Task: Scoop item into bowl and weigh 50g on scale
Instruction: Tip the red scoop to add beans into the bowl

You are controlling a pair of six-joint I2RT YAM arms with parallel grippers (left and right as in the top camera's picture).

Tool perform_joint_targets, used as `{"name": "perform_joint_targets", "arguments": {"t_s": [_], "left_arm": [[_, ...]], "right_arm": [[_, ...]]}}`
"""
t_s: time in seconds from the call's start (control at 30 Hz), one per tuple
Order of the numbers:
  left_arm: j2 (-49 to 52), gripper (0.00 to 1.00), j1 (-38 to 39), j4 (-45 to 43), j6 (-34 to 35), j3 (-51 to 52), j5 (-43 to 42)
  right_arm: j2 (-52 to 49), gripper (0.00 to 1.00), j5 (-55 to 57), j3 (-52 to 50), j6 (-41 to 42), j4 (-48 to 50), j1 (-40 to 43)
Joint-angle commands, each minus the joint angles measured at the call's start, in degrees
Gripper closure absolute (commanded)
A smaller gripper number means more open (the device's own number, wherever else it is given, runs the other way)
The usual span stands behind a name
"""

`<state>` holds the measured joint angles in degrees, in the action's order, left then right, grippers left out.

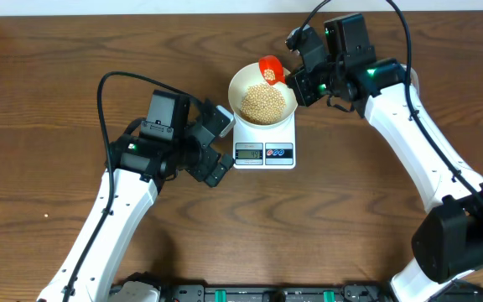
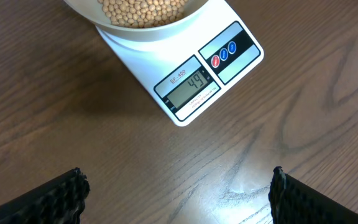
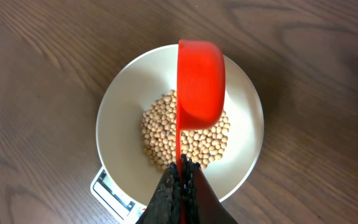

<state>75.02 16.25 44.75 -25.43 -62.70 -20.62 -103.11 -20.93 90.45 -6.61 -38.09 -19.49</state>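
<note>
The white bowl (image 1: 262,94) sits on the white scale (image 1: 264,152) and holds a heap of beige beans (image 1: 262,102). The scale's display (image 2: 189,87) reads 49 in the left wrist view. My right gripper (image 3: 182,169) is shut on the handle of a red scoop (image 3: 199,84), which is tipped on its side over the bowl (image 3: 120,124) and the beans (image 3: 188,138). In the overhead view the scoop (image 1: 271,69) hangs over the bowl's far rim with a few beans in it. My left gripper (image 2: 178,193) is open and empty, just left of the scale.
The scale's red and blue buttons (image 2: 224,55) face the table's near side. Brown wooden table (image 1: 57,84) lies all around. No tub shows in any view.
</note>
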Motion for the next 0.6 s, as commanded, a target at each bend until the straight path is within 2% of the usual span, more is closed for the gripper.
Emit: {"name": "perform_joint_targets", "arguments": {"t_s": [0.0, 0.57], "left_arm": [[0.20, 0.05, 0.11, 0.00, 0.48, -0.55, 0.57], [0.20, 0.05, 0.11, 0.02, 0.48, -0.52, 0.57]], "right_arm": [[1.40, 0.99, 0.70, 1.38, -1.18, 0.15, -0.28], [1.40, 0.99, 0.42, 1.38, -0.50, 0.85, 0.11]]}}
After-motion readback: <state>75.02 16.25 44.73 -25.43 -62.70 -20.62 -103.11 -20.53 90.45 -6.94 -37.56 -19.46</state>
